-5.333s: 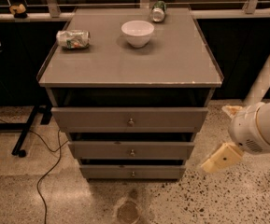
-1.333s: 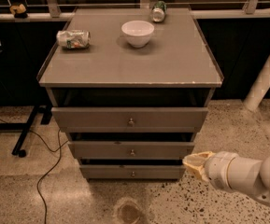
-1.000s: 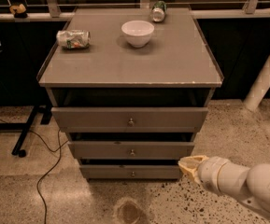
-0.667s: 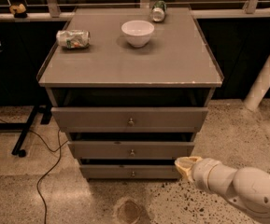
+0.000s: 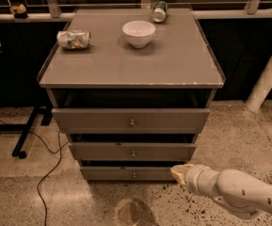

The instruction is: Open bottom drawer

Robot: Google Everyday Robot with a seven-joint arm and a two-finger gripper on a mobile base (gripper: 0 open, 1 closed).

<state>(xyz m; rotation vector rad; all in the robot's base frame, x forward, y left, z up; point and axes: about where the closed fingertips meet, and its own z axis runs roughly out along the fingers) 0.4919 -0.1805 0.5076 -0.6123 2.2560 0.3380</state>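
Observation:
The bottom drawer (image 5: pixel 126 174) is the lowest, narrowest grey front of the cabinet, with a small round metal knob (image 5: pixel 133 175) at its centre. It sits pushed in, roughly flush with the fronts above. My gripper (image 5: pixel 178 172) comes in from the lower right on a white arm (image 5: pixel 234 192). Its pale tip is just at the drawer's right end, about level with the knob and well to the right of it.
The middle drawer (image 5: pixel 132 151) and top drawer (image 5: pixel 131 120) sit above. On the cabinet top (image 5: pixel 173 60) lie a white bowl (image 5: pixel 139 33), a crushed can (image 5: pixel 73 39) and a green can (image 5: pixel 159 11). A black cable (image 5: pixel 48 171) trails on the floor at left; a white pole (image 5: pixel 267 79) stands right.
My arm has swung down from the cabinet's right side and moved left along the floor level, bringing the gripper tip up to the bottom drawer's right end. The drawers have not moved.

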